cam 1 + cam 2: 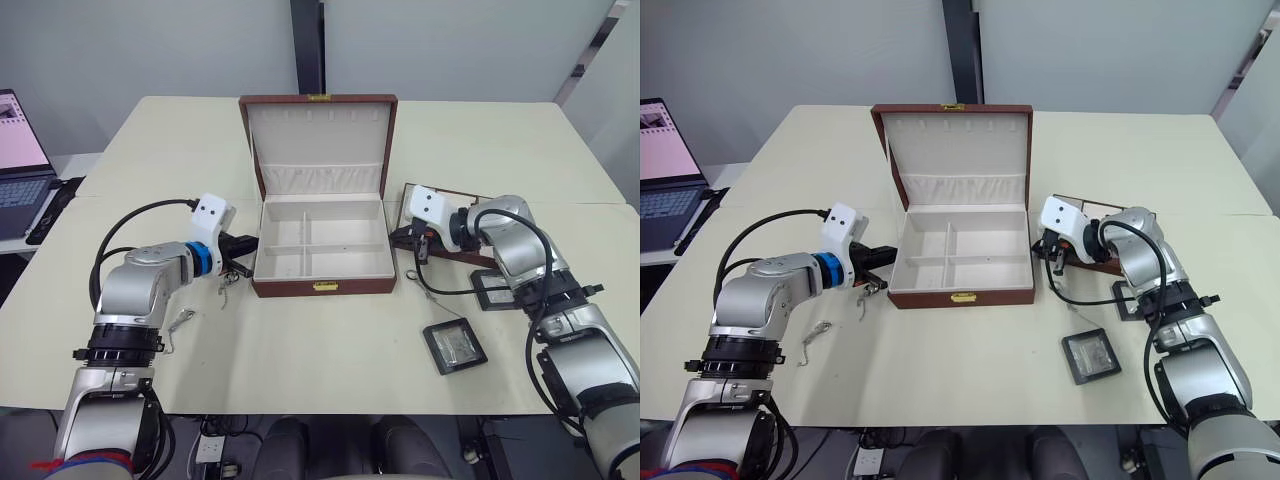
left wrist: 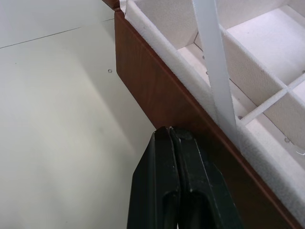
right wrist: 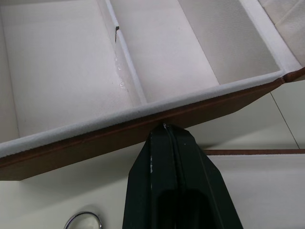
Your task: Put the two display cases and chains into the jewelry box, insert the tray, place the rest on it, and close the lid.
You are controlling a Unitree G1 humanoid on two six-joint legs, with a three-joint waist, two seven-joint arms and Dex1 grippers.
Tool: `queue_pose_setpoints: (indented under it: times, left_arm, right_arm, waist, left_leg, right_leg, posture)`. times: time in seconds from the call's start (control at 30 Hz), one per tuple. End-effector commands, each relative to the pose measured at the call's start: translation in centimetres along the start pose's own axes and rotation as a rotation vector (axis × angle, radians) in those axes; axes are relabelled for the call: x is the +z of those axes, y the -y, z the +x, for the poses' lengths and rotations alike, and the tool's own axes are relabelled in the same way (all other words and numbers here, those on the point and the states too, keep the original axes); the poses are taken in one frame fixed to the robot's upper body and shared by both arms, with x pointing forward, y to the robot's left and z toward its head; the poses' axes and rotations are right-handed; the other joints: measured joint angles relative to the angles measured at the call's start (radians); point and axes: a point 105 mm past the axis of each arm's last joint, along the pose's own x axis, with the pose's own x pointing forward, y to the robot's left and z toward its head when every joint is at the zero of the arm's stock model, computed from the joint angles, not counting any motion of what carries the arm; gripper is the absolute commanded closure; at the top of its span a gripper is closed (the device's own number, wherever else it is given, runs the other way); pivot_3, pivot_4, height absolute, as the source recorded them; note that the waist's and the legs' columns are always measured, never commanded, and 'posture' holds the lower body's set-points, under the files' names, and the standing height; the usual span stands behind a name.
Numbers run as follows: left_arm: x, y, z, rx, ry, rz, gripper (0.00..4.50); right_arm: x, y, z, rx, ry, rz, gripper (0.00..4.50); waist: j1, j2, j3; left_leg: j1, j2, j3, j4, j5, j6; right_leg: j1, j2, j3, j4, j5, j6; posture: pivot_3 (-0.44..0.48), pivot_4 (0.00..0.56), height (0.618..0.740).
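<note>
— Where does the jewelry box (image 1: pixel 322 250) sit?
— Mid-table, its lid (image 1: pixel 318 145) raised, compartments empty.
— And the grippers?
— The left gripper (image 2: pixel 172 136) is pressed closed at the box's left wall; a chain (image 1: pixel 229 281) lies on the table nearby, not held. The right gripper (image 3: pixel 165 130) is closed at the right wall.
— The rest?
— One display case (image 1: pixel 455 346) lies near right, another (image 1: pixel 492 290) beside the right arm, the tray (image 1: pixel 445 225) behind it.
</note>
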Motion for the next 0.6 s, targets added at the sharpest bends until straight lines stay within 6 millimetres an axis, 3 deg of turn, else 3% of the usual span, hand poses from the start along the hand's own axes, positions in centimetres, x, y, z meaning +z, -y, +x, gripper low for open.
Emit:
queue_pose_setpoints:
  times: [0.03,0.6]
  left_arm:
    - [1.53,2.16,1.30,-0.106,0.041,0.048,4.50]
    - [2.09,1.27,1.35,-0.072,0.063,0.048,4.50]
  right_arm:
    - [2.06,-0.74,0.39,0.030,0.069,-0.041,4.48]
    - [2.24,-0.48,0.73,0.008,0.077,-0.034,4.48]
  waist:
    - [0.000,0.000,0.000]
    - [-0.001,0.000,0.000]
  left_leg:
    - [0.000,0.000,0.000,0.000,0.000,0.000]
    - [0.000,0.000,0.000,0.000,0.000,0.000]
  right_leg:
    - [0.000,0.000,0.000,0.000,0.000,0.000]
    - [0.000,0.000,0.000,0.000,0.000,0.000]
  posture:
    - [0.000,0.150,0.740]
    - [0.000,0.150,0.740]
